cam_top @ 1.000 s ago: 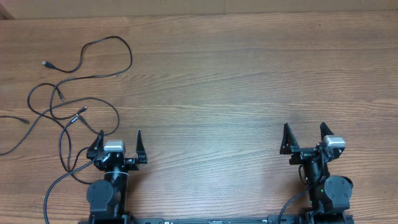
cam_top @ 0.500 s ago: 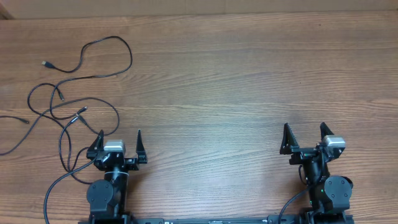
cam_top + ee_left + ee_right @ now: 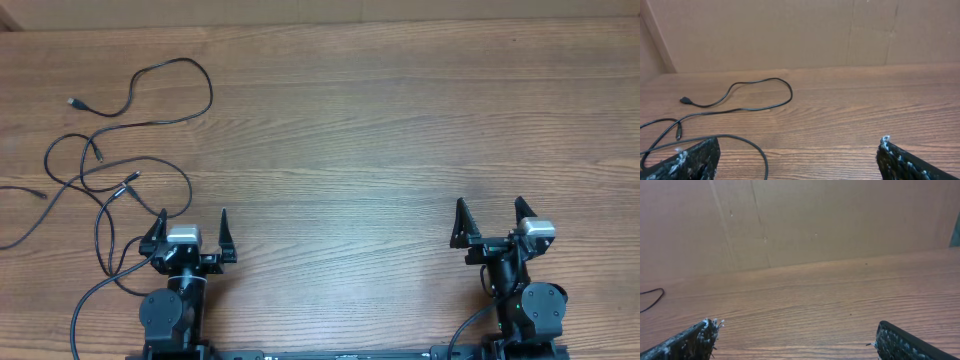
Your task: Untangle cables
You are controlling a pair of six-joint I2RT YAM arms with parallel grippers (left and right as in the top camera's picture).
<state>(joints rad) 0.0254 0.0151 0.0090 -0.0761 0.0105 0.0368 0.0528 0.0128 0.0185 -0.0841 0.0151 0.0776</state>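
The cables [image 3: 110, 160] are thin black cords lying in loose crossing loops on the wooden table at the far left, with small plug tips at several ends. In the left wrist view one loop of the cables [image 3: 745, 100] curves across the wood ahead of the fingers. My left gripper [image 3: 192, 222] stands open at the front left, just right of the nearest strands, holding nothing. My right gripper [image 3: 489, 210] is open at the front right, far from the cords. In the left wrist view the left gripper [image 3: 797, 145] has a strand passing by its left finger.
A brown cardboard wall [image 3: 790, 30] rises behind the table's far edge. The thicker arm wires [image 3: 85, 310] trail off near the left arm's base. A short end of black cord [image 3: 652, 297] shows at the left edge of the right wrist view.
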